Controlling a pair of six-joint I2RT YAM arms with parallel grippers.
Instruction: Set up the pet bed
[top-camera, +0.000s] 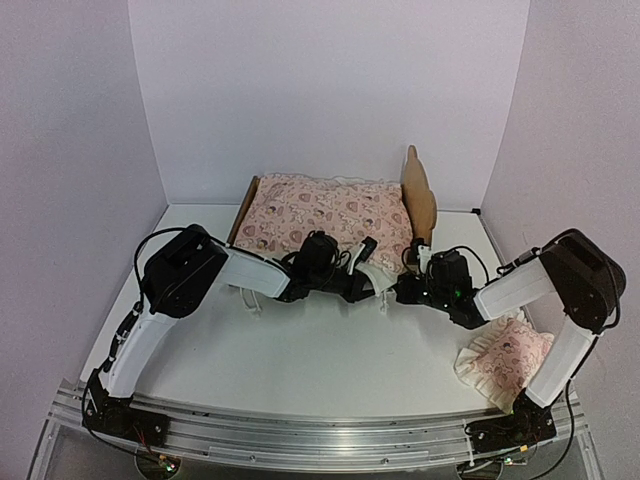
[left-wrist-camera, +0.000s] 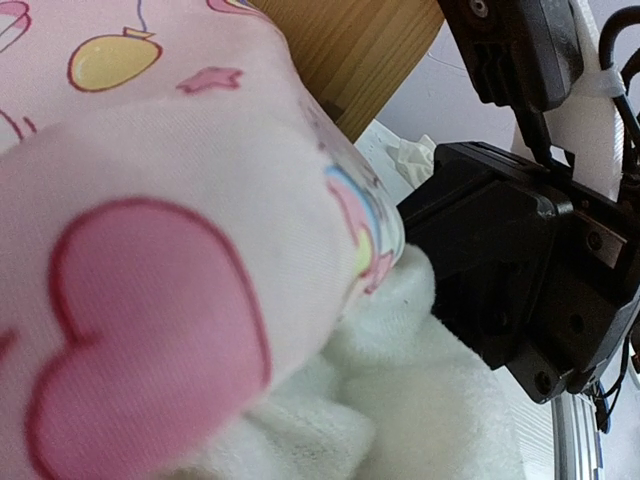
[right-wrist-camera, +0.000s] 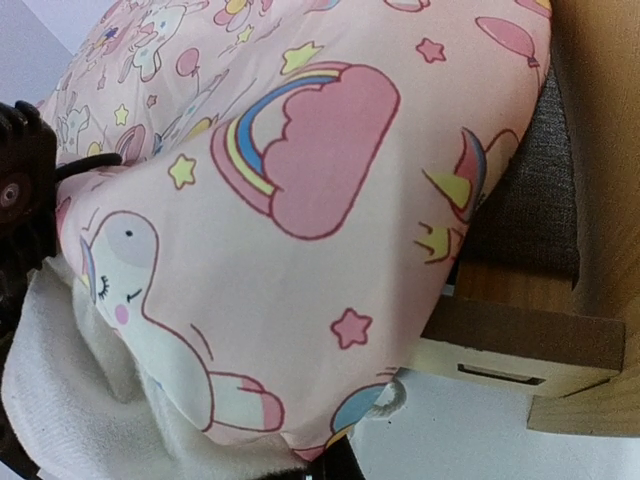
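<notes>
Sitting at the far middle of the white table (top-camera: 300, 350), the pet bed (top-camera: 243, 212) runs left to right, its scalloped plywood headboard (top-camera: 420, 195) upright at the right end. A pink printed cover (top-camera: 320, 210) lies across the frame and hides most of it, with the cream ruffle spilling over the near side rail

Both arms reach in to that near edge and meet there, almost touching. The left gripper (top-camera: 362, 262) is clenched on the cover; its wrist camera is filled by bunched pink cloth (left-wrist-camera: 150, 200) with a large heart print and fluffy cream ruffle below, and its own fingers are buried out of sight. Beyond the cloth that view shows a corner of the headboard's wood (left-wrist-camera: 350, 50) and the black housing of the other arm (left-wrist-camera: 520, 270) just beside the ruffle

The right gripper (top-camera: 405, 290) is also squeezed shut, low at the ruffle near the headboard corner. Its wrist view shows the cover (right-wrist-camera: 300, 250), printed with a unicorn, rainbow cloud and stars, bulging over the bed's corner, where the dark grey fabric base (right-wrist-camera: 540, 170) and light wood rail (right-wrist-camera: 520, 345) show. Cloth runs down to the dark fingertip at the bottom edge, but I cannot tell whether any is pinched

A small pink ruffled pillow (top-camera: 510, 355) lies well apart, by the right arm's base
</notes>
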